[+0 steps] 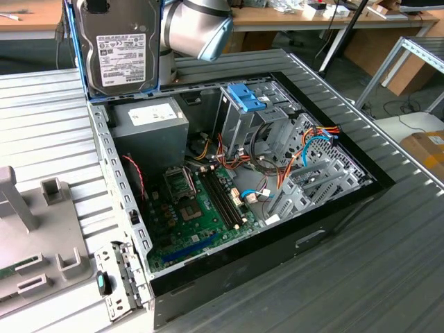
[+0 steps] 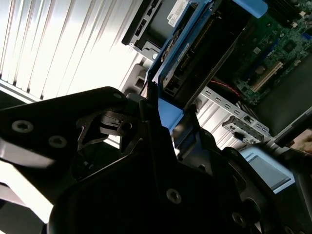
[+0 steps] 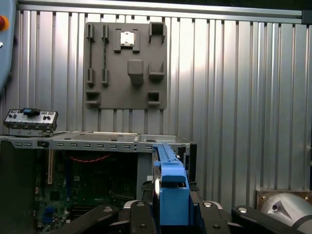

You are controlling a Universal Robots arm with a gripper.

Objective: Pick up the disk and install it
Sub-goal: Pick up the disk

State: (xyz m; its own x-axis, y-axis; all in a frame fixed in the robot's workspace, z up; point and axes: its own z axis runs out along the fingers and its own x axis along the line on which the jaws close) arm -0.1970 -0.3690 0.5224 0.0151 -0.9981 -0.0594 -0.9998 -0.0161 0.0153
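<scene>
A ribbed metal table [image 1: 388, 277] fills the scene, and on it lies an open computer case [image 1: 229, 267] with its inside facing up. The robot arm [image 1: 198, 28] reaches in from the far side, near the case's far rim. On the exterior view's left, near the camera, a grey plate [image 1: 76, 229] with moulded holders rests on the table beside the case; in the first wrist view the same plate [image 3: 117, 87] lies beyond the case's edge.

Inside the case a grey box [image 1: 149, 135] with a white sticker sits in the far corner on the exterior view's left. A green circuit board [image 1: 201, 215] covers the floor nearer the camera. A metal cage [image 1: 243, 128] stands to the right of the box, and a small blue bracket [image 1: 246, 97] lies across its top.

The disk [image 1: 118, 48] is off the table, upright, its white label facing the exterior camera. It is over the far corner of the case on the exterior view's left, above the grey box.

The gripper [image 3: 170, 209] is pinching the disk by its blue frame. In both wrist views the black fingers [image 2: 146, 109] press against the frame from either side, with the disk [image 2: 195, 48] standing edge-on between them – the open case lies beyond it
</scene>
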